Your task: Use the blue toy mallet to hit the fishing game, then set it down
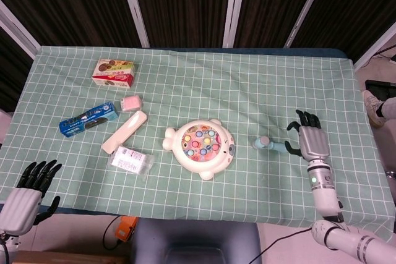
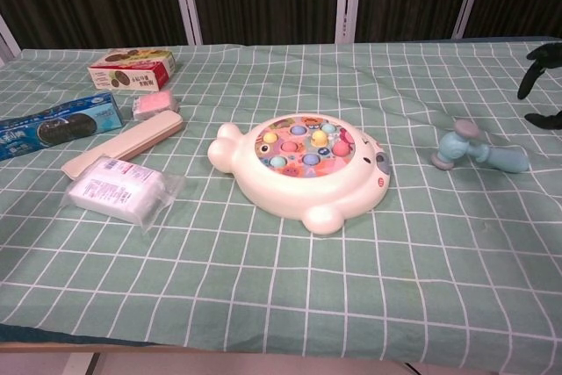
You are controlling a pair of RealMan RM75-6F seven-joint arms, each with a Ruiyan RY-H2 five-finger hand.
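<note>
The blue toy mallet (image 1: pixel 270 145) (image 2: pixel 479 153) lies flat on the checked cloth, right of the fishing game, its head toward the game. The fishing game (image 1: pixel 202 146) (image 2: pixel 306 169) is a cream fish-shaped toy with a round field of coloured knobs, at the table's middle. My right hand (image 1: pixel 311 141) (image 2: pixel 542 68) hovers just right of the mallet's handle end, fingers spread, holding nothing. My left hand (image 1: pixel 28 190) hangs off the near left corner of the table, fingers apart and empty; the chest view does not show it.
On the left lie a snack box (image 1: pixel 114 72), a blue cookie pack (image 1: pixel 88 119), a pink block (image 1: pixel 130 102), a cream bar (image 1: pixel 124 131) and a clear packet (image 1: pixel 130 161). The table's near edge (image 1: pixel 198 217) runs along the bottom.
</note>
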